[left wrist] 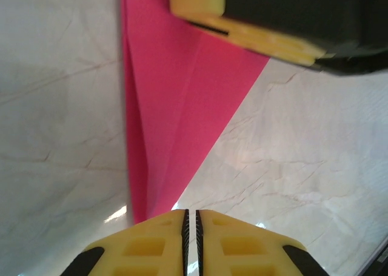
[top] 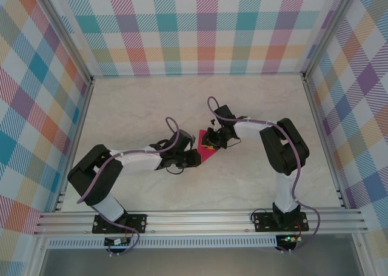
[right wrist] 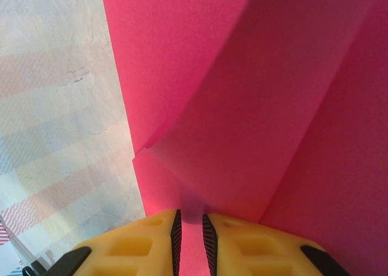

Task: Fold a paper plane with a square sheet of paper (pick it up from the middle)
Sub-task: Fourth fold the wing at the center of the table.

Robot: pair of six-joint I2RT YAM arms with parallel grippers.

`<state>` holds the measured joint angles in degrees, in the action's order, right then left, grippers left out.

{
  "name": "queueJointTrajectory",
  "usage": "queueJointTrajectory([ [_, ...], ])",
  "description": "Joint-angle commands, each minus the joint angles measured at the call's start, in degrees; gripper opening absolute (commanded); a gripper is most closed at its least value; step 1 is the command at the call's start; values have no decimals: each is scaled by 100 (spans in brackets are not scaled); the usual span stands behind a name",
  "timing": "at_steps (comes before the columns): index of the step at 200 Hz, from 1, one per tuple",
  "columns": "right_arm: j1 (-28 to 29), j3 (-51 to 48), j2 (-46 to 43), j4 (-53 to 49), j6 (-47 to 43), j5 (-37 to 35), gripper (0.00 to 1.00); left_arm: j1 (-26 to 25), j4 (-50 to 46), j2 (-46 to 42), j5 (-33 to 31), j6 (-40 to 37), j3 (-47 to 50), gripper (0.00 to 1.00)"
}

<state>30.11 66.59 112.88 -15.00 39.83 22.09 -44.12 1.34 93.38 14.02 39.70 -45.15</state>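
Nearest, at the bottom of the overhead view, the aluminium rail (top: 200, 218) that carries both arm bases is seen. Beyond it, the left arm's yellow fingers (left wrist: 148, 247) are pressed almost together, with only a dark slit left between them. No pink is seen in that slit. The pointed tip of the paper lies just beside them, though whether it is touched cannot be told.

The thin, crimson-pink sheet of paper (left wrist: 176, 106), creased into a long point, lies near the middle of the pale marbled surface (top: 139, 106), between the two arms. At its farther, wider end the right arm's yellow fingers (right wrist: 254, 247) stand part open, low over the sheet, and the paper is seen running into their gap.

The sheet is judged to be very light, limp and easily crumpled or torn, and likely to slide on the smooth surface. It is best taken by an edge or flap while the other end is pinned.

From above, much of it is covered by the fingers. Its edges are cut off in the right wrist view, and the number of folded layers cannot be made out.
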Motion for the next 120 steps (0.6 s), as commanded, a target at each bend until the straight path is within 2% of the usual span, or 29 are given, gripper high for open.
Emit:
queueJointTrajectory([
  [1,-4,-145,516,-235,7,-776,22,-5,289,263,-84,138,76,12],
  [80,-7,-146,523,-240,2,-791,22,-4,-326,376,-268,200,157,8],
  [120,-5,-137,544,-271,-2,-816,22,-13,-334,317,-95,280,337,7],
])
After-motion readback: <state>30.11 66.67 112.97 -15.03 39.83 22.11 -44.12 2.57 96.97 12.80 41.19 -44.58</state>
